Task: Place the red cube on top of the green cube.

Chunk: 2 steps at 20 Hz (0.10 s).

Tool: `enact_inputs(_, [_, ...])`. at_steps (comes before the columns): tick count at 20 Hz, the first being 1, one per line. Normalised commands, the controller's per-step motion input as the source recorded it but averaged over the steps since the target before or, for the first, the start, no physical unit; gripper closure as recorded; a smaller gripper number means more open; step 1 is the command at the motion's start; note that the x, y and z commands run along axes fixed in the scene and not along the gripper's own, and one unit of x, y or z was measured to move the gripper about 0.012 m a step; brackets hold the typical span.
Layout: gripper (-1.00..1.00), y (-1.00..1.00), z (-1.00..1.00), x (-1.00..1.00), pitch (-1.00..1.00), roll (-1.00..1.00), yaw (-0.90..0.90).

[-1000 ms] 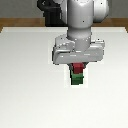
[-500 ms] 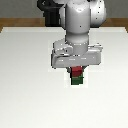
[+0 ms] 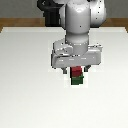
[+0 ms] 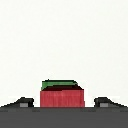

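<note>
In the exterior view the red cube [image 3: 76,73] sits on top of the green cube [image 3: 76,81] near the middle of the white table. My gripper [image 3: 76,69] hangs straight over the stack, and the hand hides the top of the red cube. In the wrist view the red cube [image 4: 61,98] lies between my two fingertips [image 4: 23,103], with a wide gap on each side, so the gripper [image 4: 63,103] is open and holds nothing. A strip of the green cube [image 4: 59,84] shows past the red one.
The white table [image 3: 25,90] spreads out around the stack. The robot's dark base [image 3: 50,15] stands at the table's far edge, with a brown floor strip [image 3: 15,22] beyond.
The green cube stays in the same place, and the red cube has come down onto it. The hand has shifted only slightly above it.
</note>
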Motion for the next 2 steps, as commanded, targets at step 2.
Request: enact_inputs(2, [-1.00,0.00,0.00,0.00,0.00,0.00,0.00])
